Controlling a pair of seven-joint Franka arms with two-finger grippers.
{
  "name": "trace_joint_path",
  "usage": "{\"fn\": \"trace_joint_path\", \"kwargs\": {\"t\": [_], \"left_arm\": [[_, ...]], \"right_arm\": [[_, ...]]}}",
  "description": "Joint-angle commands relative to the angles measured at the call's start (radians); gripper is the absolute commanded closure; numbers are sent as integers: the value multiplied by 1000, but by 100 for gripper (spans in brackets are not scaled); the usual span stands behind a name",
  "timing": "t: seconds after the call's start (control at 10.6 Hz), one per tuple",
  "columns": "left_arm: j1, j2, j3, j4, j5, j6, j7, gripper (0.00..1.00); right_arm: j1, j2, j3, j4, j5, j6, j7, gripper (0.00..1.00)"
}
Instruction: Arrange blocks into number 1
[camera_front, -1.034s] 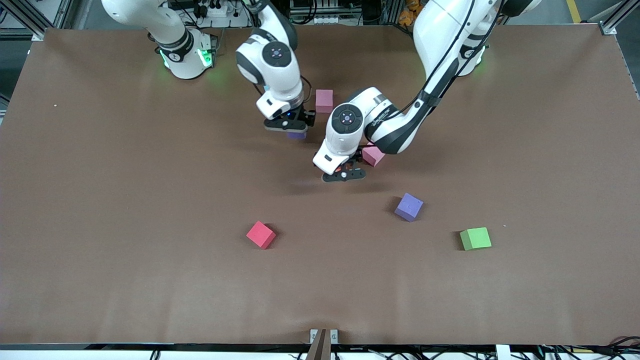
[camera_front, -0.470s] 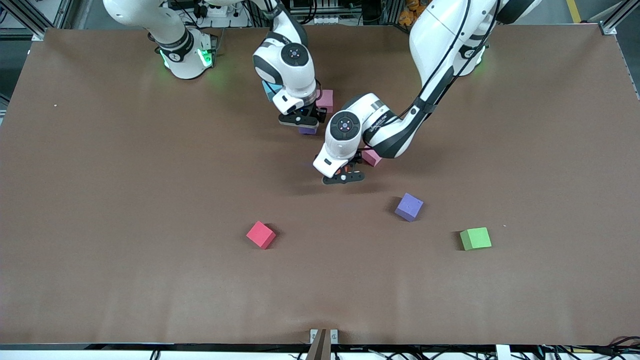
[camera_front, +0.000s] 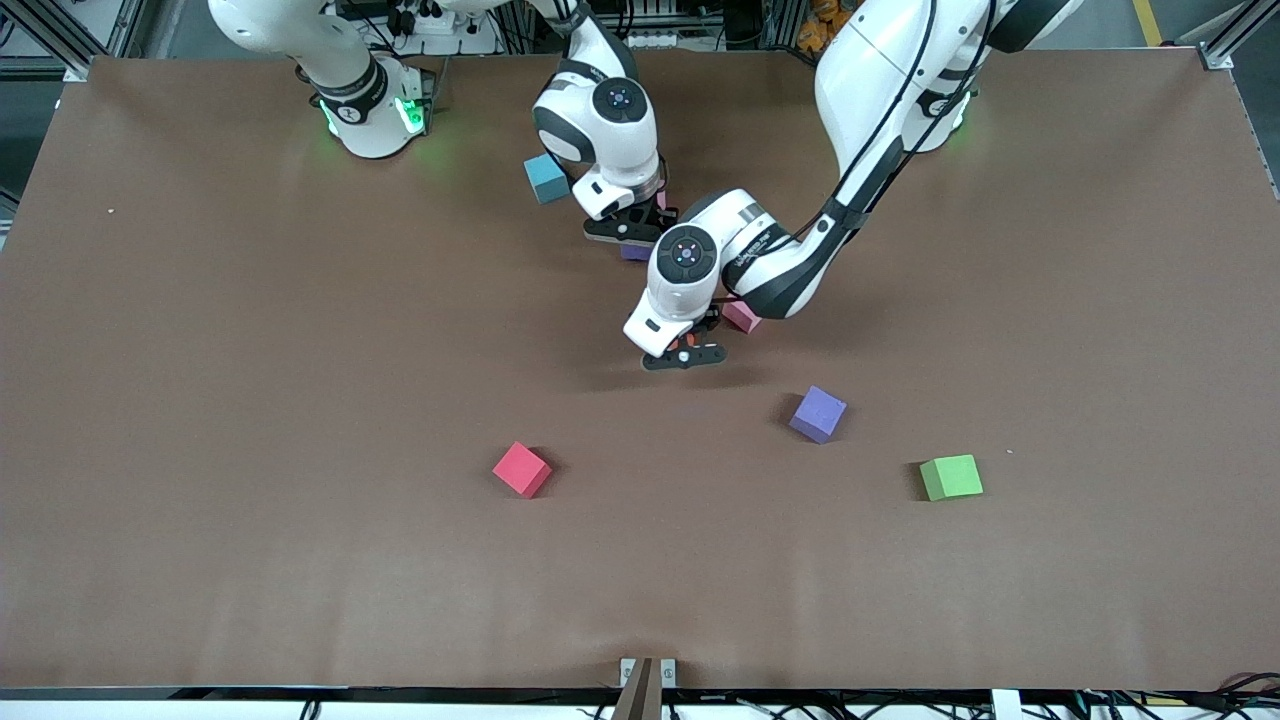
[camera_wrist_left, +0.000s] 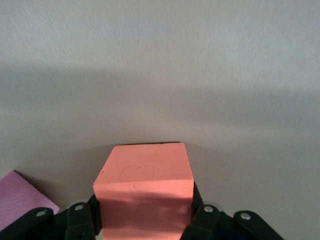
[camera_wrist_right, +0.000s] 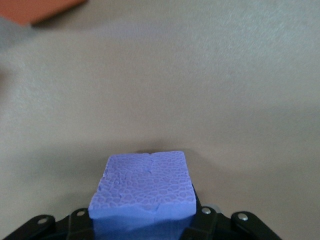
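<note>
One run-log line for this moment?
left gripper: closing on orange block | right gripper: shut on purple block | red block: untouched

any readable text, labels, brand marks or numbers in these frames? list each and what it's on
No text can be read.
Left arm: dark lettering along its forearm link, too small to read.
Orange block in the left gripper: no markings.
Purple block in the right gripper: pebbled surface only, no print.
Red block, green block, blue block, table: plain.
</note>
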Motion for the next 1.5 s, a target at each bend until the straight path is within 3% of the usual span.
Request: {"fn": "trace_joint_path", "kwargs": {"t": [0.0, 0.19, 0.28, 0.38, 0.56, 0.75, 0.94, 1.41], "left_arm": [[-1, -71, 24, 5, 6, -50, 16, 100], [7, -112, 32, 6, -3, -77, 34, 100], [8, -117, 32, 6, -3, -87, 36, 100], [10, -122, 33, 6, -3, -88, 36, 100], [10, -122, 38, 6, -3, -88, 36, 100], [7, -119, 38, 5, -5, -88, 36, 100], [-16, -111, 36, 3, -35, -90, 35, 100], [-142, -61, 21, -26, -60, -90, 12, 100]], "right_arm": [[12, 13, 17, 20, -10, -6, 35, 37], [24, 14, 20, 20, -10, -6, 35, 36], [27, 14, 20, 18, -12, -6, 35, 29], [27, 14, 20, 18, -12, -6, 35, 0], [17, -1, 18, 15, -17, -7, 34, 0], [-49, -76, 36, -11, -21, -29, 23, 0], [-174, -173, 116, -76, -43, -56, 5, 0], [-472, -351, 127, -141, -52, -216, -228, 0]]}}
